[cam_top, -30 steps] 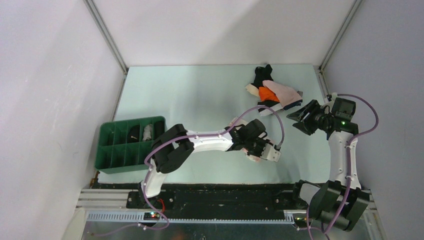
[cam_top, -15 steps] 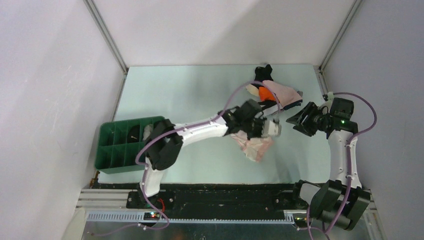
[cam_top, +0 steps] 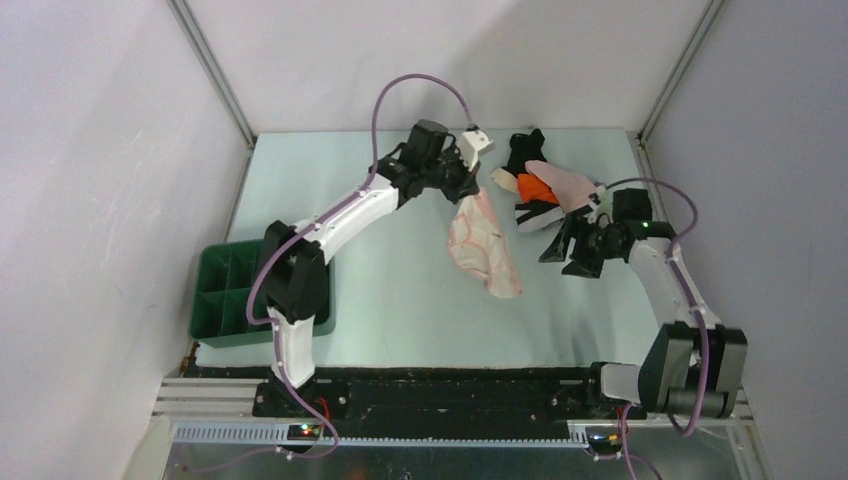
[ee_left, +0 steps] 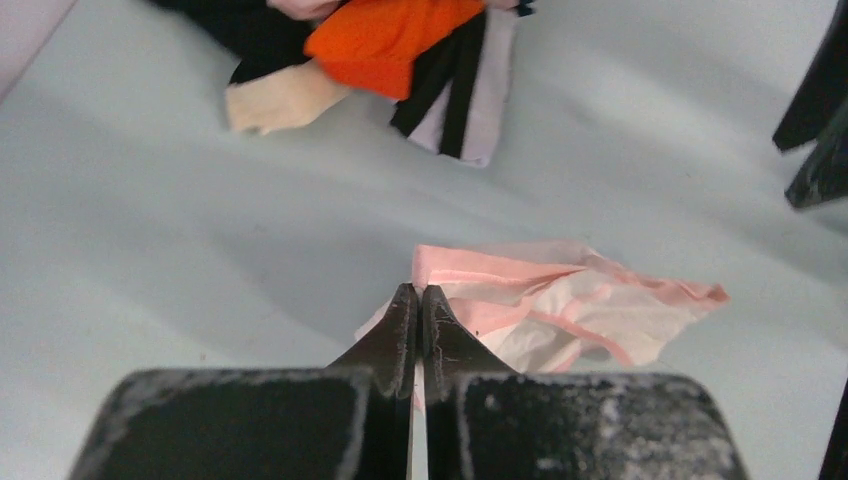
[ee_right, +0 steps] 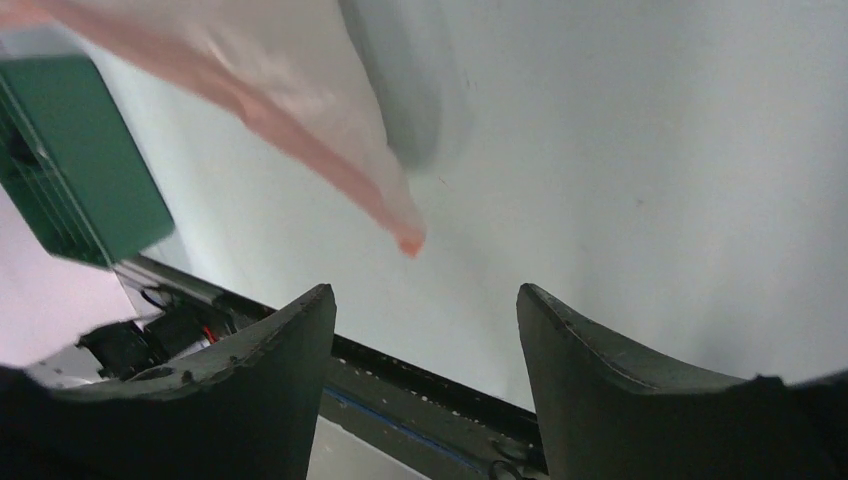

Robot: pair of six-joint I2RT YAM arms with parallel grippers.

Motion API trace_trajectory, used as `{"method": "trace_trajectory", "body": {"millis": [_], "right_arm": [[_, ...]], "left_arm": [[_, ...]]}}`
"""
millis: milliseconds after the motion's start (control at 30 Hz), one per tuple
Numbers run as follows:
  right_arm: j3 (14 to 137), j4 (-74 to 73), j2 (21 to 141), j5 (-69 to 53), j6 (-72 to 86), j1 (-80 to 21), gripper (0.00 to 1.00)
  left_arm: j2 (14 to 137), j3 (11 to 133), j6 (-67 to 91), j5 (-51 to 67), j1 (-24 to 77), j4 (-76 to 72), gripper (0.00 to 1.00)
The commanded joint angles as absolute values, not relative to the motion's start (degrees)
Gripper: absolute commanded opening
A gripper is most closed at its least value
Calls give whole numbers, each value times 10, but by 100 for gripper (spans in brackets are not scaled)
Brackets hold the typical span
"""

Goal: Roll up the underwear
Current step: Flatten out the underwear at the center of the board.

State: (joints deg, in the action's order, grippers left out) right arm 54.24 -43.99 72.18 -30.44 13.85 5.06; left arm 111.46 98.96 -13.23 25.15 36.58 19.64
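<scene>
A pale pink underwear (cam_top: 484, 245) hangs stretched from my left gripper (cam_top: 471, 193), which is shut on its top edge far out over the back of the table. In the left wrist view the jaws (ee_left: 420, 292) are pinched together on the pink cloth (ee_left: 570, 305). A pile of other underwear (cam_top: 545, 187), orange, black, white and pale pink, lies at the back right and also shows in the left wrist view (ee_left: 390, 40). My right gripper (cam_top: 566, 254) is open and empty just right of the pink piece's lower end; its wrist view (ee_right: 425, 300) shows the cloth (ee_right: 290, 90) ahead.
A green plastic tray (cam_top: 222, 305) with dividers stands at the near left, partly behind the left arm, and shows in the right wrist view (ee_right: 75, 170). White walls close in the table on three sides. The black front rail (ee_right: 420, 385) lies below the right fingers.
My left arm has swung from the near middle to the back of the table, lifting and stretching out the pink underwear. My right gripper has moved left and down toward its lower end.
</scene>
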Motion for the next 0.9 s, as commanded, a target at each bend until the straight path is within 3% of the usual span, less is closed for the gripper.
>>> {"method": "trace_trajectory", "body": {"millis": [0,200,467,867], "right_arm": [[575,-402,779,-313,83,-22,71],[602,-320,847,-263,-35,-130,68],[664,-260,946,-188,43,-121,58],[806,-234,1106,-186,125,-108,42]], "left_arm": [[1140,1049,-44,240,315,206,0],[1153,1026,-12,263,278,202,0],[1167,1007,36,252,267,203,0],[1172,992,38,257,252,202,0]]}}
